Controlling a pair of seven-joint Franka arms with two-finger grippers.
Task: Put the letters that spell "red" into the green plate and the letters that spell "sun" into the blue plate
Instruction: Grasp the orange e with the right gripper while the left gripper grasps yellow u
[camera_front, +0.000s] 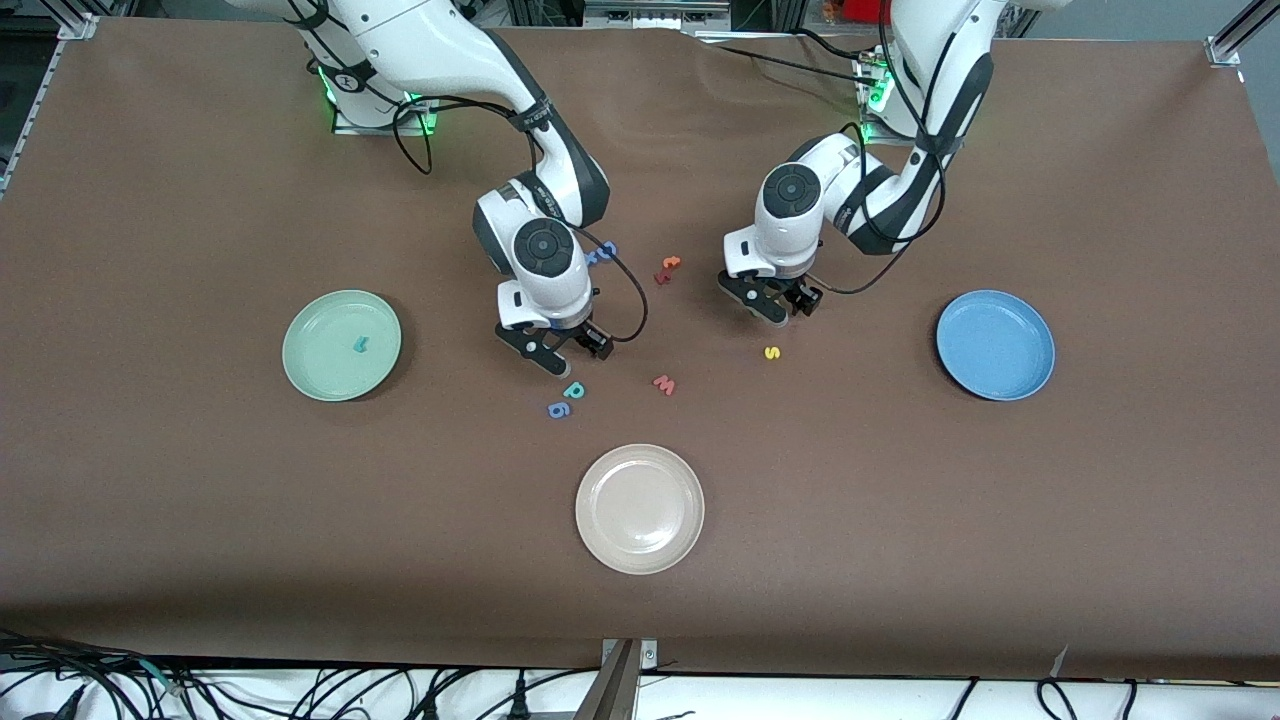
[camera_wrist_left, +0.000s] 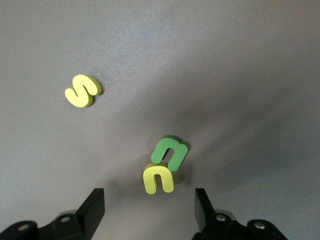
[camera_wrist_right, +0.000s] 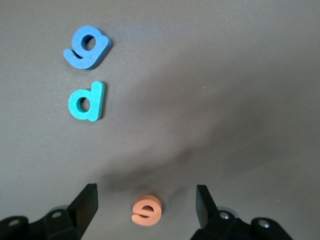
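Observation:
The green plate (camera_front: 310, 370) toward the right arm's end holds the teal r (camera_front: 360, 345). The blue plate (camera_front: 995, 345) sits toward the left arm's end. My right gripper (camera_wrist_right: 146, 205) (camera_front: 572, 352) hangs open low over the table, and the orange e (camera_wrist_right: 147, 210) lies between its fingers. Beside it lies the teal d (camera_wrist_right: 87, 101) (camera_front: 574, 391). My left gripper (camera_wrist_left: 148, 212) (camera_front: 787, 307) is open just short of the yellow u (camera_wrist_left: 159, 178), which touches the dark green n (camera_wrist_left: 170, 152). The yellow s (camera_wrist_left: 83, 90) (camera_front: 771, 353) lies apart, nearer the front camera.
A blue g (camera_wrist_right: 87, 47) (camera_front: 560, 409) lies next to the d. A pink w (camera_front: 665, 385) sits mid-table, an orange-and-red pair (camera_front: 667, 270) and a blue D (camera_front: 603, 253) lie between the arms. A cream plate (camera_front: 640, 508) sits nearest the front camera.

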